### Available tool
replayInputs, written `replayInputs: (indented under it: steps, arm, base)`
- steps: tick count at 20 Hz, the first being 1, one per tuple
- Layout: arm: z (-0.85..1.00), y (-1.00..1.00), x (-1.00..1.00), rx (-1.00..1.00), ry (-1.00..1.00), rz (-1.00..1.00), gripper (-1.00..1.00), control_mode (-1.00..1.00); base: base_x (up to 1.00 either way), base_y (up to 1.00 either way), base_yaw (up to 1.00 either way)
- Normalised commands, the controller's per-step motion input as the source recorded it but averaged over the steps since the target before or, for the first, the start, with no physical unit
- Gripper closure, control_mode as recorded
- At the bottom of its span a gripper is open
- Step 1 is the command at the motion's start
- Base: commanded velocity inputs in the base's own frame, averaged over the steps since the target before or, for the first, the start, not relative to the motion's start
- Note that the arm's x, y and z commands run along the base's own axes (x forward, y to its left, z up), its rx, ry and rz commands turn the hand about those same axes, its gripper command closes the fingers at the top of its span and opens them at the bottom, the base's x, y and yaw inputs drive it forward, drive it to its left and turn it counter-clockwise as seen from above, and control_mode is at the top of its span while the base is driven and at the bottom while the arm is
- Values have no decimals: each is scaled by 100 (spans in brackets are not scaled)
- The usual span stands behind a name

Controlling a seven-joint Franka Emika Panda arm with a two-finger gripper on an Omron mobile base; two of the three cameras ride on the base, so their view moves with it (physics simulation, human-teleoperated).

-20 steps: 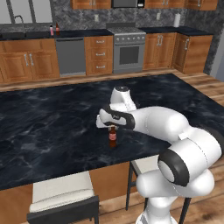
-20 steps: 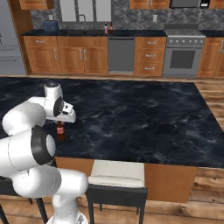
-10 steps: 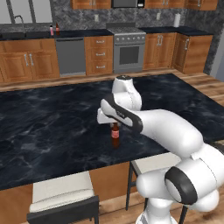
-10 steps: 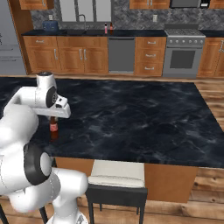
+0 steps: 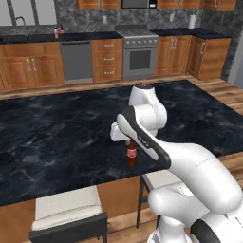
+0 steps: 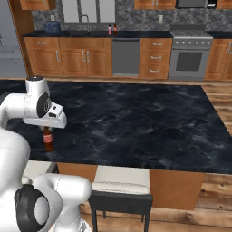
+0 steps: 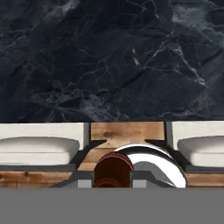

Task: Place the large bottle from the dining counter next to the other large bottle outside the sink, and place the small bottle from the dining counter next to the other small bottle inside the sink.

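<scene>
- Large bottle from the dining counter, dark brown with a red label, hangs upright above the black marbled desk, close to its near edge.
- Its neck runs up into the jaws, which are clenched on the neck from above; the right base view shows the same grip at the arm's end.
- In the hand view, the bottle's brown top sits between the two dark finger tips at the bottom of the picture, with marbled desk surface beyond.
- The bottle's base hangs clear of the desk.
- Two cushioned stools stand at the desk's near side, below the bottle.
- Far across the room, on the wall worktop, a pale pink bottle and a small dark bottle stand side by side, just right of the sink with its gooseneck tap.
- A steel oven and a grey dishwasher sit in the wood cabinets under that worktop.
</scene>
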Motion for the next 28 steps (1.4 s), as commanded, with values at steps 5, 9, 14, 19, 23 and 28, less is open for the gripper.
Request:
replayInputs:
  steps: [5, 9, 14, 19, 23, 28]
  arm:
    - [15, -27, -51, 0, 0, 0, 100, -100]
    - [14, -31, -61, 0, 0, 0, 100, -100]
    - [13, -18, -42, 0, 0, 1, 100, -100]
    - [0, 0, -4, 0, 0, 0, 100, -100]
    - [0, 0, 0, 0, 0, 0, 100, -100]
    - [0, 0, 0, 0, 0, 0, 100, 100]
  base:
    - [0, 0, 0]
    - [0, 0, 0]
    - [0, 0, 0]
    - [0, 0, 0]
    - [0, 0, 0]
    - [0, 0, 0]
